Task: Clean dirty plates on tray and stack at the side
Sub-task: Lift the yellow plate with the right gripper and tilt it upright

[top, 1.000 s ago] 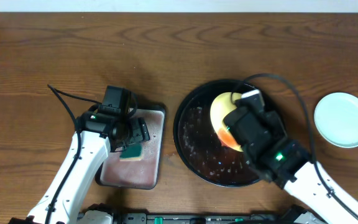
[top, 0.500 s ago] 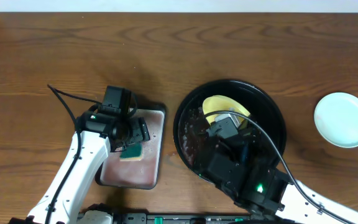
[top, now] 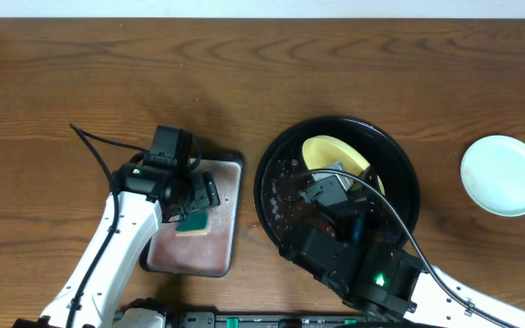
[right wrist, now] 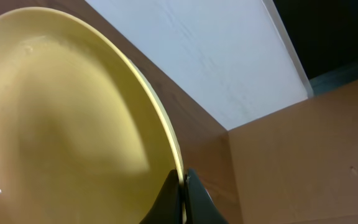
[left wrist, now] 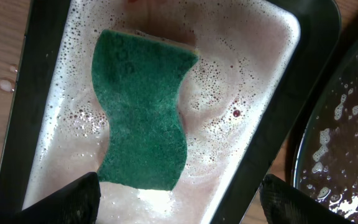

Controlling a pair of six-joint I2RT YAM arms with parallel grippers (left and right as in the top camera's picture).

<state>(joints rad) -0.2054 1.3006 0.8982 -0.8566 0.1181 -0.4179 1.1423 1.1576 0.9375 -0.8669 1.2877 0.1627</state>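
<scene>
Even, soft overhead light on the worktop [top: 244,73]; faint shadows. Foam in the pan [left wrist: 253,81] glints. The yellow plate [right wrist: 61,118] looks blurred close up.

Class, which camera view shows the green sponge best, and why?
The left wrist view: the whole green sponge lies flat in the soapy pan, unobstructed. Overhead shows only a small part of it beneath the left gripper. The right wrist view shows none of it.

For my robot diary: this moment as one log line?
right end effector: shut on yellow plate | left end effector: open above sponge
</scene>
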